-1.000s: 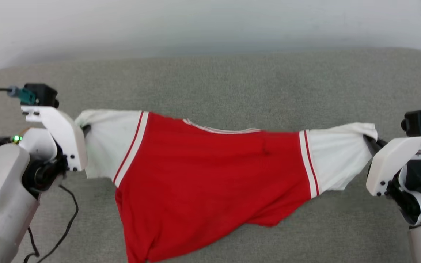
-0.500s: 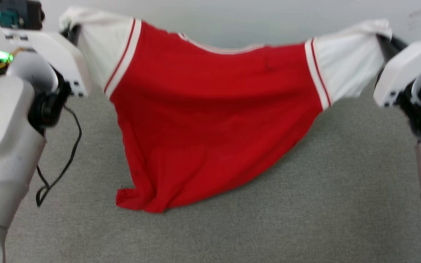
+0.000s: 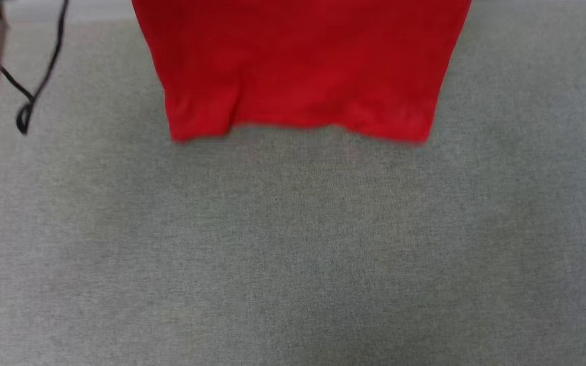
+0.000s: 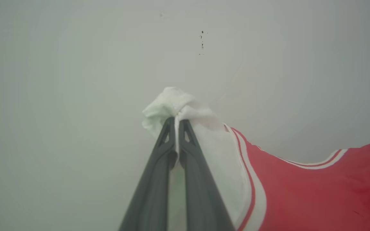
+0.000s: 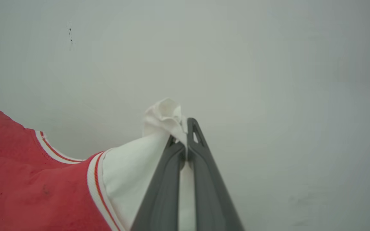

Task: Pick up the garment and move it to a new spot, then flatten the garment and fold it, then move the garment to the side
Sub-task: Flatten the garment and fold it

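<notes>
Left pincer (image 4: 176, 122), right pincer (image 5: 184, 134) each clamped on garment (image 3: 298, 66) at sleeve tip; hem hangs near grey worktop (image 3: 293, 254). Advice: hold both level, lay hem first, spread taut.

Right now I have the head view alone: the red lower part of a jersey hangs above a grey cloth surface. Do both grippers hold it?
Observer: The left gripper is shut on one white sleeve of the jersey, pinched at its end.
Operator: And the other one?
Observer: The right gripper is shut on the other white sleeve, whose end bunches above the fingertips.
Operator: And between the sleeves?
Observer: The neckline's striped trim sags in a curve.
</notes>
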`<state>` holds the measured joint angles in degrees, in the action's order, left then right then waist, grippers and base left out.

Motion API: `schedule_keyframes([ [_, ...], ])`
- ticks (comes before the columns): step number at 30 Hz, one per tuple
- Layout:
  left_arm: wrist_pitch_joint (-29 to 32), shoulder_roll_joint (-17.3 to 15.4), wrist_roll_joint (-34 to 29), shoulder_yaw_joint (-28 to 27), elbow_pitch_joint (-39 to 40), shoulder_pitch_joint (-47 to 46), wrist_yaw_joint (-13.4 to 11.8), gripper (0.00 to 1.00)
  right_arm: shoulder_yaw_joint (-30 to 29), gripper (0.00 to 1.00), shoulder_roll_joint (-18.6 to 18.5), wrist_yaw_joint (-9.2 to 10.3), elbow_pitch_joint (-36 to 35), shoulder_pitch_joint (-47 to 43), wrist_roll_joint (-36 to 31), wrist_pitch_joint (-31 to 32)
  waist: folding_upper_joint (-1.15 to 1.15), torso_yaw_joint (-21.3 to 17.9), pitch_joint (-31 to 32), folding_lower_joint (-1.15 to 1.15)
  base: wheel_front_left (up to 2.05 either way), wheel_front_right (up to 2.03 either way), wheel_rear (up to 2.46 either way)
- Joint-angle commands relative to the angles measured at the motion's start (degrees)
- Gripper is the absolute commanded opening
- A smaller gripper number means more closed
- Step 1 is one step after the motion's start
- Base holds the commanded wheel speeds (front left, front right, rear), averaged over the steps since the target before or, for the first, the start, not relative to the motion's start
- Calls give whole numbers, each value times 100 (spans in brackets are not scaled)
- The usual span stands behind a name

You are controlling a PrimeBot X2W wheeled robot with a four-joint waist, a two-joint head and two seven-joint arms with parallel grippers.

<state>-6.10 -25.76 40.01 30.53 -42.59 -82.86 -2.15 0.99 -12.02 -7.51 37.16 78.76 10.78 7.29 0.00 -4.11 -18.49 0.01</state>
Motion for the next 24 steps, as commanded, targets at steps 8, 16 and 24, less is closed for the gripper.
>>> schedule_keyframes([
  [8, -324, -127, -126, -194, -206, -1290, 121, 0, 146, 0, 100, 4, 530, 1593, -161, -801, 0, -191, -823, -1, 0, 0, 0],
  [16, -214, -184, -204, -149, -264, -1862, 146, 0, 456, 0, 174, 4, 1075, 2312, -100, -1093, 0, -255, -1270, -1, 0, 0, 0],
  [24, -129, -103, -42, -157, -490, -1770, 257, 0, 743, 0, 190, 4, 1614, 2531, 4, -1228, 0, -209, -1730, -1, 0, 0, 0],
])
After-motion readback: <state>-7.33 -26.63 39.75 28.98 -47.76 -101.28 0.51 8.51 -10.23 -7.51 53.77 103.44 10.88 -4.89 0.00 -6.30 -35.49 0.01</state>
